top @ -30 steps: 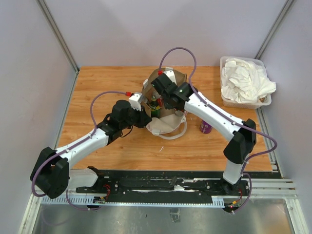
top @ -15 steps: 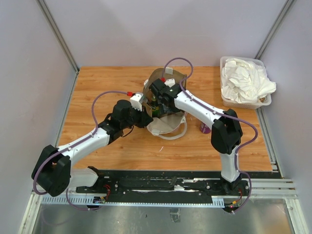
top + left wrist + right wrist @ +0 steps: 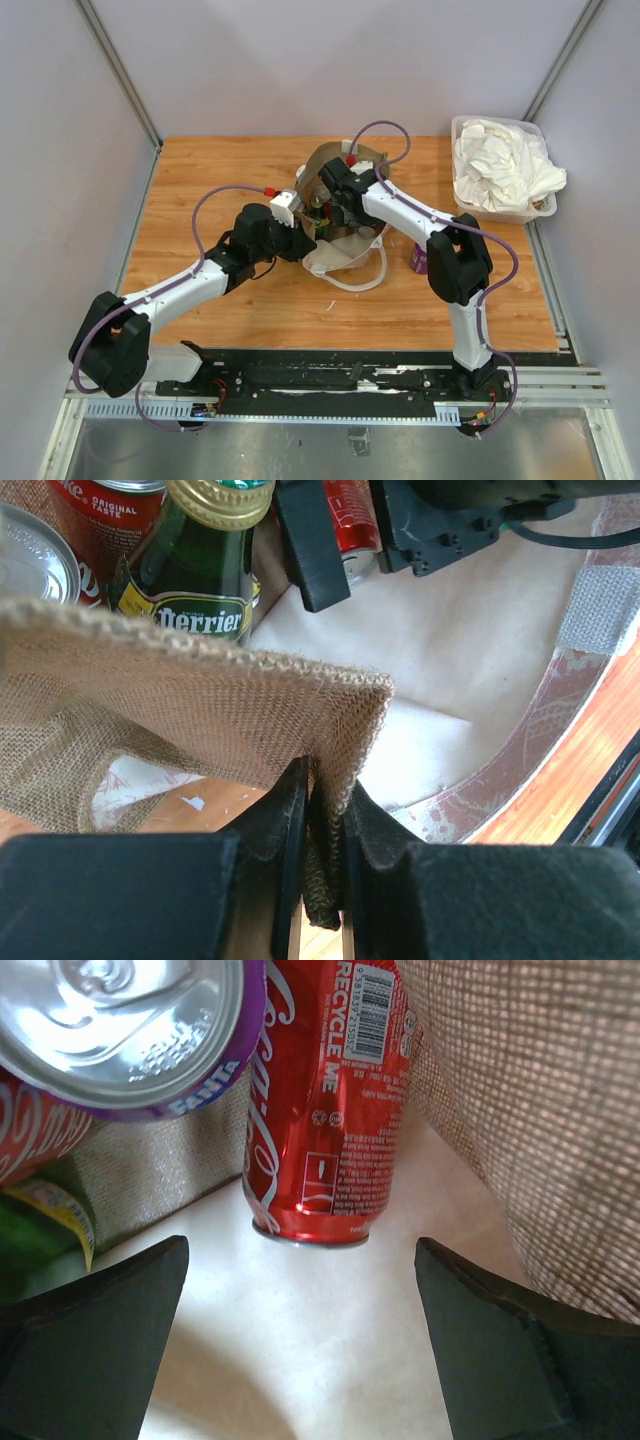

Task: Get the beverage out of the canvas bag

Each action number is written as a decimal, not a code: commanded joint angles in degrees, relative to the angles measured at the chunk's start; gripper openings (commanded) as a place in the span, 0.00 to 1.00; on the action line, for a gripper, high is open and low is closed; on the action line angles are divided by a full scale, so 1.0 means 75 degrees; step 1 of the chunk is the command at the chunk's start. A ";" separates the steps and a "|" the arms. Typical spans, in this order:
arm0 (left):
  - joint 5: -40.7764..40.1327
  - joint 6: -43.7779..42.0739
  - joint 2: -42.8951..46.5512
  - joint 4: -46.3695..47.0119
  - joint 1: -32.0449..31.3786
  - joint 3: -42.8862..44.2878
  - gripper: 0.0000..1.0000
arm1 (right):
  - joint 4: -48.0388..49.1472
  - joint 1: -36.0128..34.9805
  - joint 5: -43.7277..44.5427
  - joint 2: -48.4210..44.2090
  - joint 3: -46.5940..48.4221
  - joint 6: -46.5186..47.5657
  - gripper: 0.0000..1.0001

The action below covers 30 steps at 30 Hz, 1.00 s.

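Four drinks are seen inside the tan-brown boxy canvas bag [image 3: 200,705]: two red cans [image 3: 320,1110], green glass bottle [image 3: 195,575], purple-rimmed can [image 3: 130,1020]. Its rim is clamped by the left gripper [image 3: 325,785]; the right gripper [image 3: 300,1250] is spread wide inside.

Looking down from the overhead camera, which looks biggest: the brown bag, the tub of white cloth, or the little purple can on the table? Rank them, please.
1. Canvas bag and plastic bin: about alike. The bag is partly hidden, so I won't rank these two.
2. Purple can: clearly the smallest.
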<state>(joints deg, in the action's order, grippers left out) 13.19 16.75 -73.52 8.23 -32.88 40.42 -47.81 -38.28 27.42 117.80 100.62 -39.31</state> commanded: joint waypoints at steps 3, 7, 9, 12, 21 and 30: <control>-0.0108 -0.0262 -0.0410 -0.0557 -0.0038 0.0204 0.00 | -0.0059 0.0495 0.0253 0.0562 0.0018 -0.0270 0.98; -0.0129 -0.0283 -0.0460 -0.0547 -0.0035 0.0252 0.01 | -0.0015 0.0592 0.0252 0.0790 0.0049 -0.0200 0.99; -0.0135 -0.0288 -0.0501 -0.0546 -0.0033 0.0280 0.01 | -0.0015 0.0634 0.0258 0.0888 0.0053 -0.0196 0.99; -0.0127 -0.0288 -0.0553 -0.0537 -0.0036 0.0316 0.00 | 0.0019 0.0691 0.0281 0.1008 0.0038 -0.0206 0.99; -0.0187 -0.0320 -0.0494 -0.0536 -0.0039 0.0301 0.01 | 0.0077 0.0777 0.0784 0.1280 -0.0196 -0.0415 0.83; -0.0286 -0.0393 -0.0350 -0.0731 -0.0043 0.0253 0.01 | 0.0983 0.0877 0.1134 0.1149 -0.0822 -0.0100 0.45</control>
<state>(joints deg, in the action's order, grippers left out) 13.74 15.46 -76.12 7.70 -32.88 42.85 -40.51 -35.57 33.52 125.27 97.49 -40.36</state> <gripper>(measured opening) 0.172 0.658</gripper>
